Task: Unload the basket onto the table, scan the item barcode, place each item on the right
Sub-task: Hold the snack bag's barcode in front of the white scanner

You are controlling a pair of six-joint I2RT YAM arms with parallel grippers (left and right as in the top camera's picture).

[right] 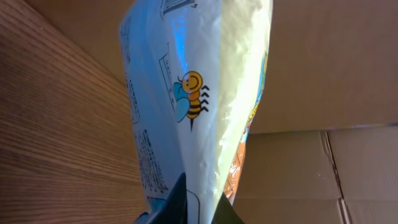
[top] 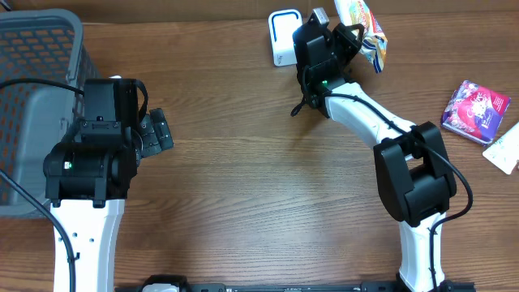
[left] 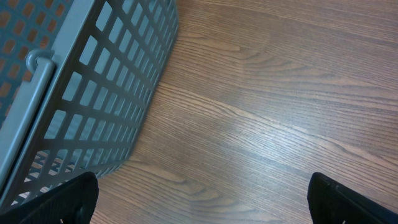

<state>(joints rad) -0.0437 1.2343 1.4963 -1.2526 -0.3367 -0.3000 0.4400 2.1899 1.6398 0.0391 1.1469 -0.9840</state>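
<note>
The item is a snack bag, white and light blue with orange print, held up at the table's far edge just right of a white scanner. My right gripper is shut on it. In the right wrist view the bag stands edge-on with a bee drawing on it, its lower end pinched in my right gripper between the two dark fingers. No barcode can be made out. My left gripper hangs beside the basket; in its wrist view the gripper is open over bare wood.
A grey mesh basket stands at the far left, its wall close to my left gripper. A purple packet and a white item lie at the right edge. A cardboard box stands behind the bag.
</note>
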